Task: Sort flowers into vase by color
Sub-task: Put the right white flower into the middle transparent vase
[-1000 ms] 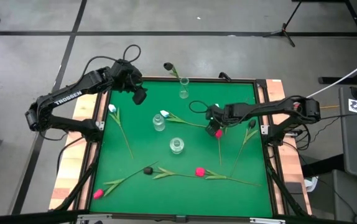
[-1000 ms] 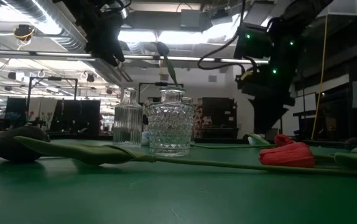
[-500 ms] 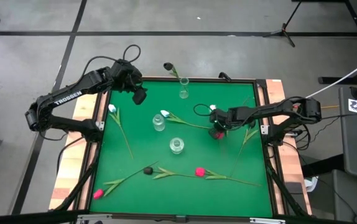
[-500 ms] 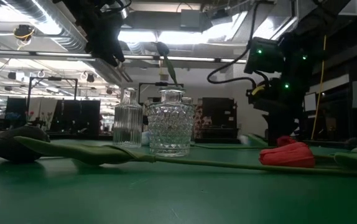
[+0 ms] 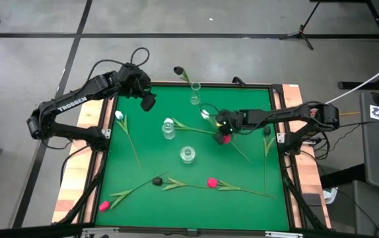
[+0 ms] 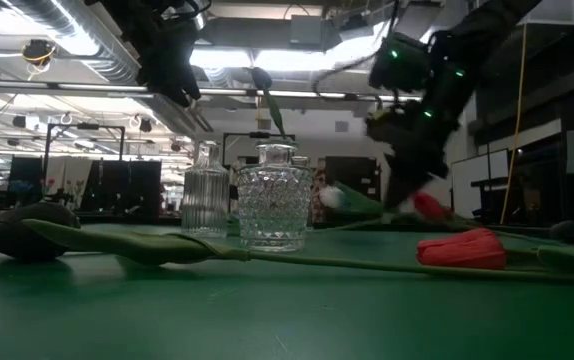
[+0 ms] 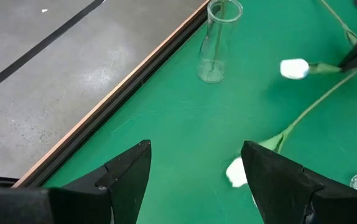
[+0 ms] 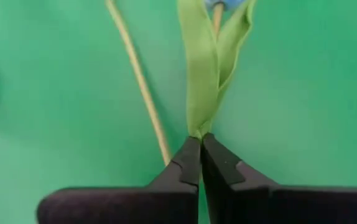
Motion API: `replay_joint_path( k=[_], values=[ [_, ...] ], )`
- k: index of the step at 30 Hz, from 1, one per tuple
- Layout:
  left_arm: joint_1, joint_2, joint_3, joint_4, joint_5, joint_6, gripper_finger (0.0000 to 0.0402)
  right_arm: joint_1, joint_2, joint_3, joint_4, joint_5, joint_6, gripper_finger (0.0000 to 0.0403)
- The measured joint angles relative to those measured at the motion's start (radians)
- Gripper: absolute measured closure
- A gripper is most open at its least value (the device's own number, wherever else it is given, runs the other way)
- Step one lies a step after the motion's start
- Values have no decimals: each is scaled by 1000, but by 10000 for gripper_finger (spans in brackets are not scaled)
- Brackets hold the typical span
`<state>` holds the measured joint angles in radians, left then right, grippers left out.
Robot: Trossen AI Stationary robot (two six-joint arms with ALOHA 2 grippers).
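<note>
While the green bench (image 5: 196, 168) filled the middle of the high view, the left arm waited at its upper-left corner, its left end effector (image 5: 148, 101) released, fingers (image 7: 125, 177) spread wide over bare felt. The right arm reached in from the right edge, and the right end effector (image 5: 221, 123) sat just right of centre, clenched on the folded green leaf (image 8: 204, 68) of a flower, tips pinched together around it. A pink-red head (image 5: 224, 139) showed just below that end effector in the high view, and in the low view a red head (image 6: 425, 205) hung beneath it, lifted off the felt.

Three glass vases stood in the upper middle: a tall vase (image 5: 195, 94) near the top rim holding a dark-headed flower (image 5: 178, 69), a ribbed vase (image 5: 168, 129) at centre left, and a cut-glass vase (image 5: 187, 155) below it.

Loose flowers lay around: a white one (image 5: 119, 116) at left, a black one (image 5: 156, 181) and a pink-red one (image 5: 211, 182) along the lower middle, another pink-red one (image 5: 103, 206) at the lower left corner.
</note>
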<state>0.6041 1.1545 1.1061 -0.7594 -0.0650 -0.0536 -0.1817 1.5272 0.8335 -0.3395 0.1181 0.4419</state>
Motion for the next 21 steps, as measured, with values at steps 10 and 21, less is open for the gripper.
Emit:
replay_joint_path(
  k=[10, 21],
  values=[
    [0, 0, 0, 2, -13, -14, 153, -17, -2, 119, 325, 78, -230, 403],
    [26, -2, 0, 7, -80, -17, 153, -49, -3, 124, 1066, -78, -604, 402]
  ],
)
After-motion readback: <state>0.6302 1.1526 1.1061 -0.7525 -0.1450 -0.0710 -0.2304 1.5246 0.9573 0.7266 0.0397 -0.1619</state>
